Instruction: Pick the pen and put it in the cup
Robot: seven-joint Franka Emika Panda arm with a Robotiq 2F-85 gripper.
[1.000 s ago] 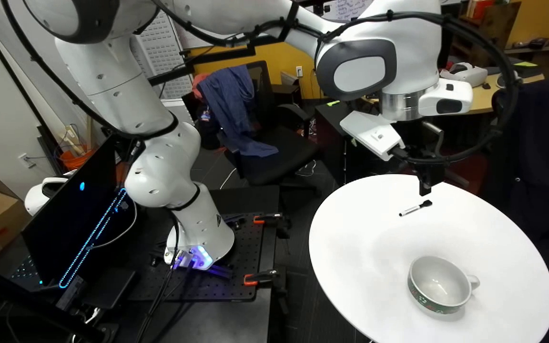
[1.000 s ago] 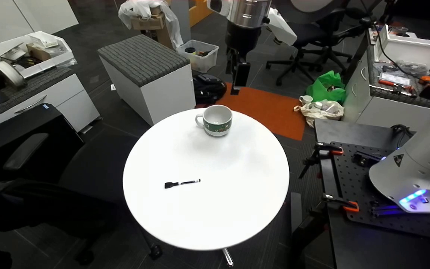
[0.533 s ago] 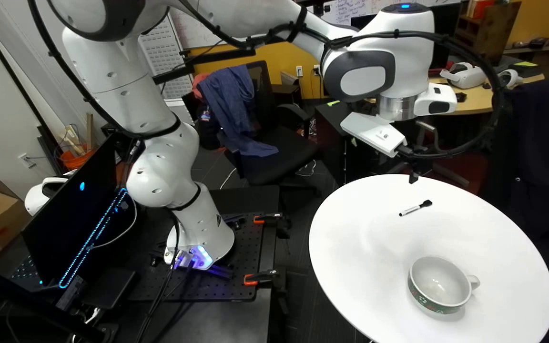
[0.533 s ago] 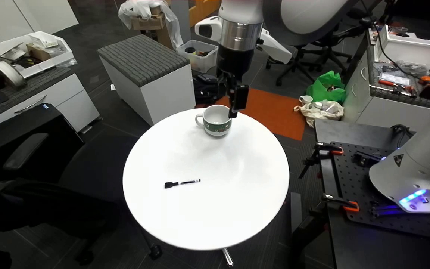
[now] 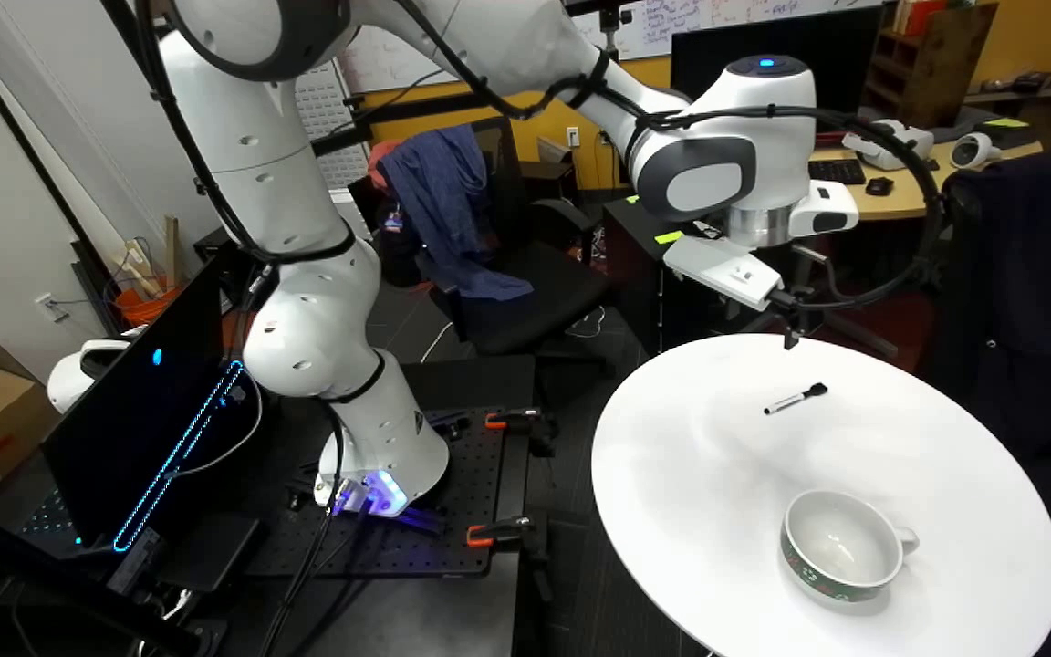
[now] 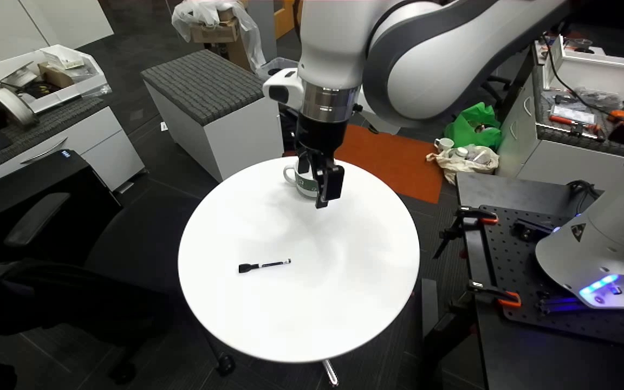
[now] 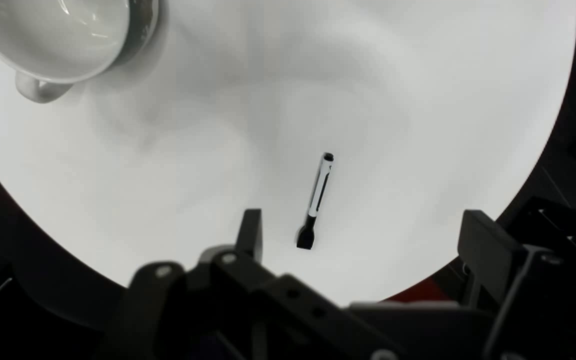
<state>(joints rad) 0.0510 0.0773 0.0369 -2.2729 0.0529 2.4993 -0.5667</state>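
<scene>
our black two-fingered claw (image 7: 363, 216) gapes empty; in the wrist view, the slim black-and-white pen (image 7: 315, 200) lies four o'clock from the wide white ceramic cup (image 7: 141, 42). descending off-centre, we may knock the pen away.

I'd call this a robotics lab: a white, jointed robot arm (image 5: 311, 351) stands on a black perforated plate (image 5: 416, 555) with black-and-orange clamps (image 5: 480, 537) at its edge; far off I see a white handwriting-covered board (image 5: 717, 13), a flat black monitor (image 5: 840, 64) and a light wooden desk (image 5: 900, 203).
</scene>
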